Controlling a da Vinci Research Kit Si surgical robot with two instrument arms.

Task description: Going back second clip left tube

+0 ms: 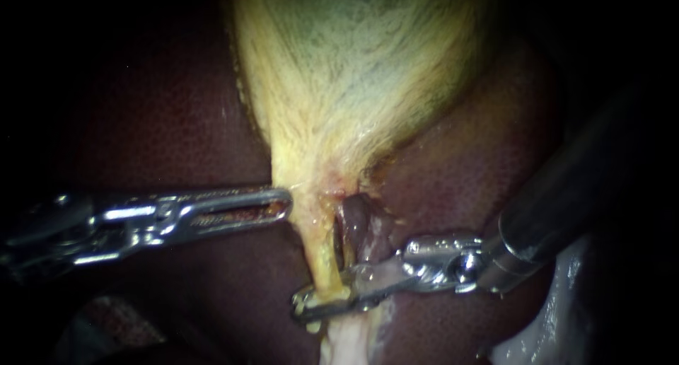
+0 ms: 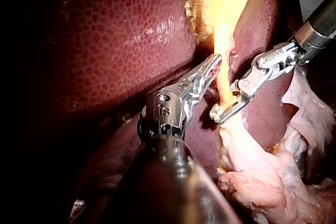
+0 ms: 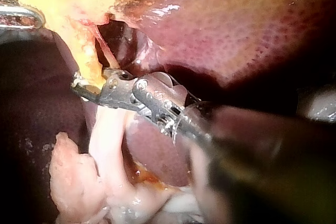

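Observation:
The yellow gallbladder [image 1: 353, 75] narrows downward into the left tube [image 1: 322, 255], a thin yellow strand. My right instrument [image 1: 318, 305] reaches in from the right, and its long jaws straddle this tube low down and pinch it from both sides. In the right wrist view the jaws [image 3: 86, 88] close on the tube [image 3: 92, 69] where the yellow turns pale. My left instrument [image 1: 279, 204] lies level, jaws shut, its tip resting against the edge of the gallbladder neck and holding nothing. The left wrist view shows both tips, left [image 2: 212, 66] and right [image 2: 223, 111], close beside the tube [image 2: 224, 85].
Dark red liver [image 1: 170, 124] surrounds the gallbladder on both sides. A darker purplish strand [image 1: 357, 227] runs just right of the left tube. Pale loose tissue [image 3: 105, 145] hangs beyond the right instrument's jaws. My left instrument's tip [image 3: 29, 19] shows beside the neck.

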